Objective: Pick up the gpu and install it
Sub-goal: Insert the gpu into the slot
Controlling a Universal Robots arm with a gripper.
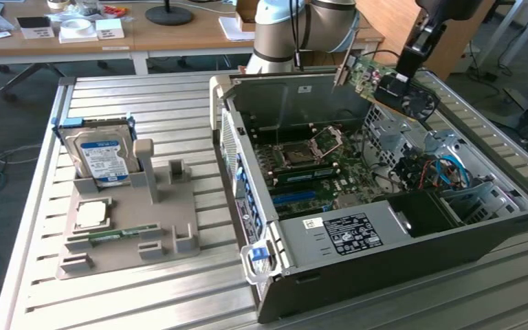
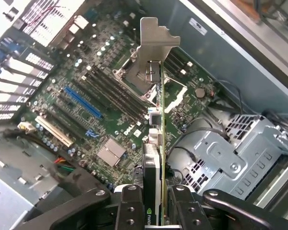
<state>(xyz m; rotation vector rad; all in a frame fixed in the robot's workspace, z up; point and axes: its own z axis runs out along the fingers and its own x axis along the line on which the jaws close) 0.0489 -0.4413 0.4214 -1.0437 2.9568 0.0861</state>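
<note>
The gpu (image 1: 385, 81) hangs tilted above the back right corner of the open computer case (image 1: 365, 268), its green board and black fan face showing. My gripper (image 1: 405, 74) is shut on it from above. In the wrist view the gpu (image 2: 156, 124) appears edge-on between my two black fingers (image 2: 130, 207), with its pale metal end bracket (image 2: 154, 40) at the far end. My gripper (image 2: 156, 213) holds it over the motherboard (image 2: 101, 96), well clear of the long blue slot (image 2: 81, 103) and the white slot beside it. In the exterior view the motherboard (image 1: 305, 168) lies on the case floor.
A silver drive cage (image 2: 235, 153) with cables sits beside the board. On the exterior view's left, a grey fixture plate (image 1: 126, 230) carries a blue-labelled hard drive (image 1: 104, 158), a processor chip (image 1: 93, 213) and a green memory stick (image 1: 117, 235). The slatted metal table (image 1: 181, 96) bears everything.
</note>
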